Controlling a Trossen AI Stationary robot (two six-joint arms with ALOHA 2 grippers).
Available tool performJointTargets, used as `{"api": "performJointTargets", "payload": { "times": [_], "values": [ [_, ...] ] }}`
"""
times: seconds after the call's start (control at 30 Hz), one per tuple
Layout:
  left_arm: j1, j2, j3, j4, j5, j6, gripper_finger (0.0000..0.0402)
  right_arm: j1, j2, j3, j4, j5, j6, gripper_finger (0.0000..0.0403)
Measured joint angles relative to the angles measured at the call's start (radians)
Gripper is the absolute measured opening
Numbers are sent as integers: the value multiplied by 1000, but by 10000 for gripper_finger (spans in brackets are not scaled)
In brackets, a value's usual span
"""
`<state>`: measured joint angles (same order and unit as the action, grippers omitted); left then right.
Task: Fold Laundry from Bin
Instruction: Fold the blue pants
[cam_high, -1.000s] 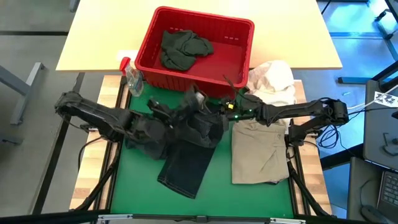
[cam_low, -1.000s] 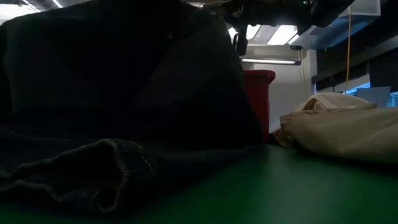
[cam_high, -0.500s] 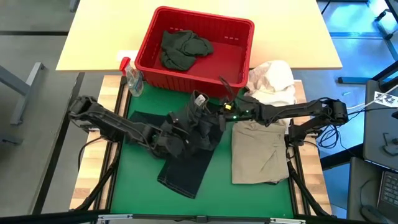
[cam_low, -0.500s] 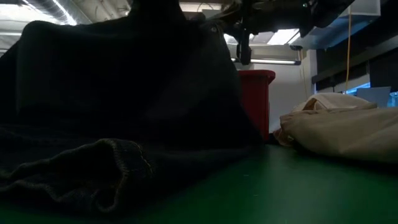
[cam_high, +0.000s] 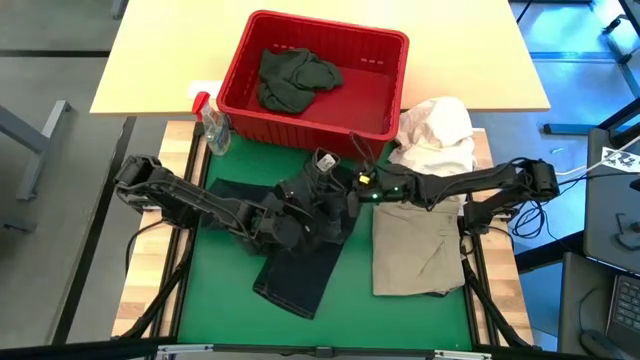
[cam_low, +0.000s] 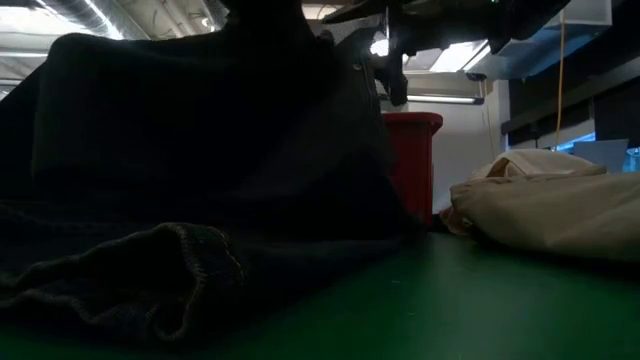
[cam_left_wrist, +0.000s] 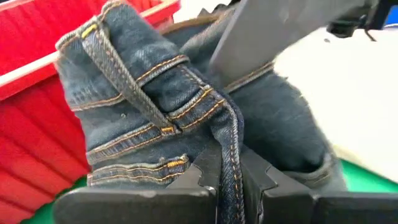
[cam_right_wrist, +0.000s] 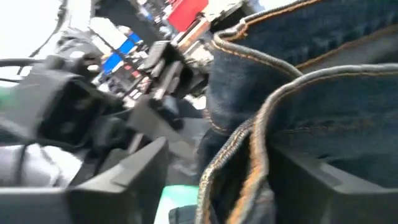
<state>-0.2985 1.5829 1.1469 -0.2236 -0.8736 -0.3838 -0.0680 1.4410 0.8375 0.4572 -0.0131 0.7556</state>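
Just in front of the red bin (cam_high: 312, 85), which holds a dark green garment (cam_high: 295, 78), lie the dark jeans (cam_high: 300, 240) on the green counter (cam_high: 215, 300), beside a folded khaki garment (cam_high: 415, 245), a white cloth bundle (cam_high: 437, 132) and a spray bottle (cam_high: 212, 125). The low view is mostly blocked by the jeans, while the left wrist view shows the left claw (cam_left_wrist: 227, 177) closed on their seam edge. In the right wrist view the right claw (cam_right_wrist: 214, 168) stands open, with the waistband between its fingers.

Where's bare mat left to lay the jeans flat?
Bare green mat between the jeans and the left edge; a narrow strip between jeans and the khaki garment. Crowded by the red basket, where both end effectors meet.
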Motion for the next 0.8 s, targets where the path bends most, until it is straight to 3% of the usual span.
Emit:
{"api": "performJointTargets", "payload": {
  "times": [0.17, 0.37, 0.63, 0.8],
  "values": [
    [-1, 0, 0, 47, 28, 5, 18, 10, 18, 0, -32, 108, 7, 298],
    [-1, 12, 0, 62, 70, 4, 18, 10, 18, 0, -25, 164, 7, 294],
    [5, 58, 0, 153, 60, 79, 18, 10, 18, 0, -45, 172, 26, 224],
    [11, 57, 0, 154, 60, 80, 18, 10, 18, 0, -86, 187, -6, 130]
  ]
}}
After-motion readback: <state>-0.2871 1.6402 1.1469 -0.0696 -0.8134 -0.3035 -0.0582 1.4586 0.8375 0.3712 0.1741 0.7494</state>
